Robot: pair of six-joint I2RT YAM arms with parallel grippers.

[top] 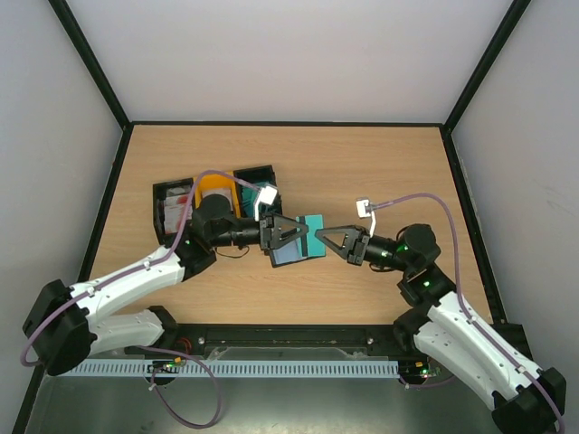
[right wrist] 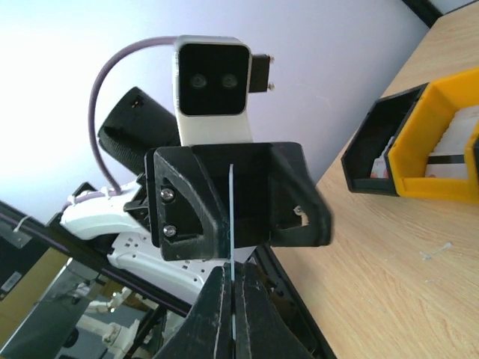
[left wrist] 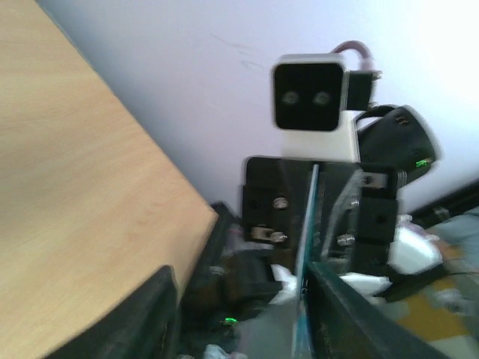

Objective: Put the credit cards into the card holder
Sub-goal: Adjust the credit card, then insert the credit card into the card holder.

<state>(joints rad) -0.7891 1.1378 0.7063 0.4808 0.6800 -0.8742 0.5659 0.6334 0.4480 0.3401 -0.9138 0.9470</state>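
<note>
Centre of the top view: your right gripper [top: 320,238] pinches the teal card [top: 314,224] (edge-on in both wrist views); your left gripper [top: 300,237] stands spread about it

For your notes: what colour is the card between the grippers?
The card is teal, clearest in the top view.

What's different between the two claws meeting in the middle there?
The right gripper is pinched shut on the teal card, gripping its edge; the left gripper has its fingers standing apart on either side of that card. The left gripper sits beside the bins; the right gripper is well away from them. Both are black, two-fingered, and face each other at the card.
</note>
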